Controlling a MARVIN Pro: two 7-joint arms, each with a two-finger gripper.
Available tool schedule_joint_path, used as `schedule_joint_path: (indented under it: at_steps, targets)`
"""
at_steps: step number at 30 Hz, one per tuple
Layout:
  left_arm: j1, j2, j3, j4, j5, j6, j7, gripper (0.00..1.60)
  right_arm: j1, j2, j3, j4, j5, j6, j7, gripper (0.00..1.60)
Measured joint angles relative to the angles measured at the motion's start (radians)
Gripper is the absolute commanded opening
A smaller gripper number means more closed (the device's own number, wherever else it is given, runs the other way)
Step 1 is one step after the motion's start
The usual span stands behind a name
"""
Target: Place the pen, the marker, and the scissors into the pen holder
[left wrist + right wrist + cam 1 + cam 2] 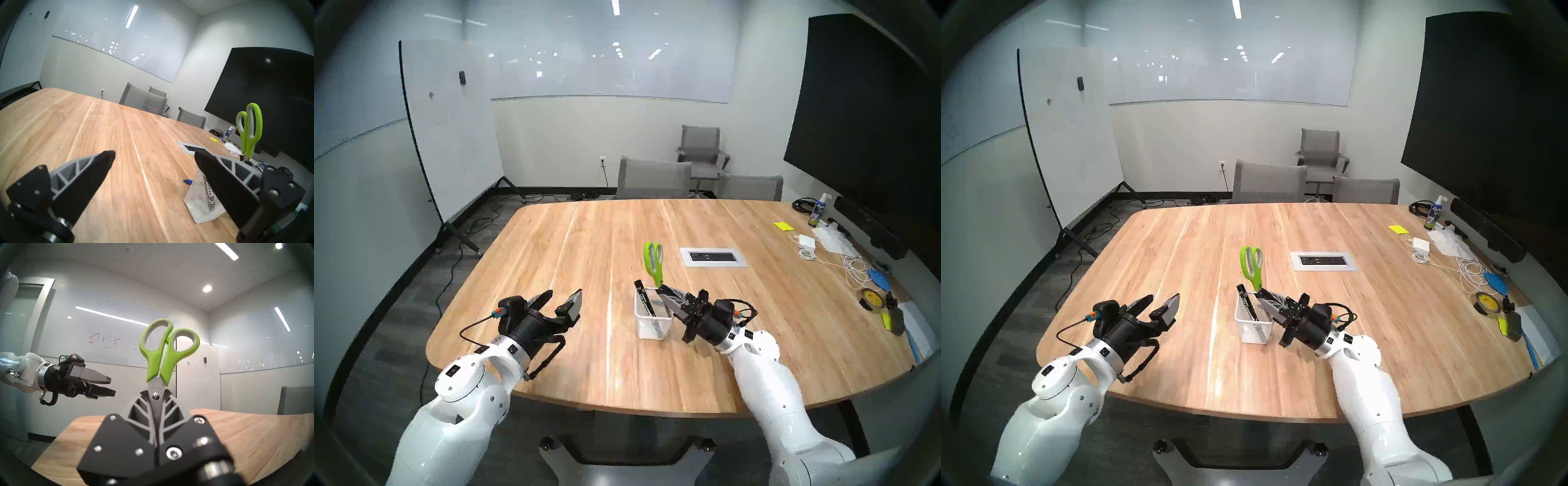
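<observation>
My right gripper (663, 291) (156, 393) is shut on the scissors (654, 264) (159, 358) at their pivot. It holds them upright, with the lime-green handles on top. They hang just above the right rim of the white mesh pen holder (653, 325) (202, 203). I cannot tell whether the blades reach inside. The black marker (644, 300) leans in the holder. A short blue piece (187, 181) lies on the table beyond the holder; I cannot tell whether it is the pen. My left gripper (564, 293) (154, 153) hovers open and empty to the holder's left.
A metal outlet panel (713, 257) is set into the wooden table (585, 254) behind the holder. A spray bottle (818, 210), a charger with cables (806, 242) and a tape roll (870, 300) crowd the right edge. Grey chairs (653, 180) stand at the far side.
</observation>
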Motion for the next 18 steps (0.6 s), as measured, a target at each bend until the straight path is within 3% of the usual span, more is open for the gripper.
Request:
schedule_joint_path:
  at_steps: [4,6,7,9,13,15,16,17,18]
  targets:
    - [0.000,0.000,0.000,0.000,0.000,0.000,0.000,1.60,-0.002,0.004,0.003,0.000,-0.006,0.000,0.002,0.06]
    - [0.000,0.000,0.000,0.000,0.000,0.000,0.000,1.60,-0.004,0.007,0.005,-0.001,-0.008,0.000,0.003,0.33]
    - [0.000,0.000,0.000,0.000,0.000,0.000,0.000,1.60,-0.005,0.008,0.006,-0.001,-0.008,0.000,0.004,0.66]
    - [0.000,0.000,0.000,0.000,0.000,0.000,0.000,1.60,-0.007,0.011,0.010,-0.002,-0.010,0.000,0.006,0.93]
    - [0.000,0.000,0.000,0.000,0.000,0.000,0.000,1.60,-0.010,0.015,0.015,-0.004,-0.011,0.000,0.008,0.73]
    - [0.000,0.000,0.000,0.000,0.000,0.000,0.000,1.60,-0.011,0.016,0.017,-0.005,-0.011,0.000,0.009,0.78]
    - [0.000,0.000,0.000,0.000,0.000,0.000,0.000,1.60,-0.011,0.016,0.018,-0.005,-0.011,0.000,0.009,1.26]
    - [0.000,0.000,0.000,0.000,0.000,0.000,0.000,1.60,-0.011,0.016,0.019,-0.005,-0.011,0.000,0.009,1.60]
    - [0.000,0.000,0.000,0.000,0.000,0.000,0.000,1.60,-0.012,0.016,0.021,-0.006,-0.011,0.000,0.009,1.60]
